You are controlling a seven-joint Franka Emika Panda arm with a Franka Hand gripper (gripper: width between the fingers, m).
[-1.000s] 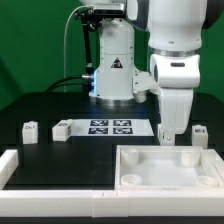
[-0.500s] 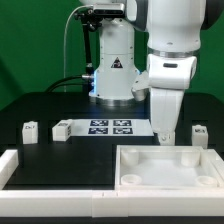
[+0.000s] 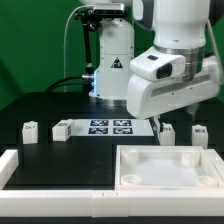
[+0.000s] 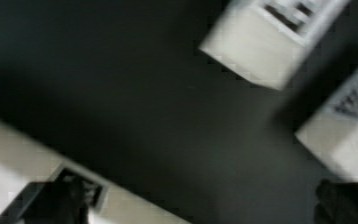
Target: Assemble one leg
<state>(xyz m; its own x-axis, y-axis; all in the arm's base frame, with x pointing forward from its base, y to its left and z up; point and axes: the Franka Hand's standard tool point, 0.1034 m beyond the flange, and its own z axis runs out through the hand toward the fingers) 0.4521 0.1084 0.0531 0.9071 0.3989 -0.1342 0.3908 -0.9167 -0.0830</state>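
Four small white legs with marker tags stand on the black table: two at the exterior view's left point(image 3: 30, 131) point(image 3: 62, 129) and two at the right point(image 3: 167, 131) point(image 3: 200, 134). My gripper point(image 3: 158, 124) hangs just above the table, close beside the nearer right leg, and the hand partly hides that leg. In the blurred wrist view the gripper point(image 4: 202, 203) is open and empty, its dark fingertips point(image 4: 60, 200) wide apart. Two white legs point(image 4: 274, 40) point(image 4: 348, 115) lie beyond the fingers, not between them.
The marker board point(image 3: 112, 126) lies in the middle of the table. A large white tray-like panel point(image 3: 210, 172) with a raised rim sits in front at the right. A white border piece point(image 3: 20, 165) runs along the front left. The robot base point(image 3: 112, 65) stands behind.
The hand stood upright over the right legs before. It has now turned sharply, almost in place. The legs have not moved.
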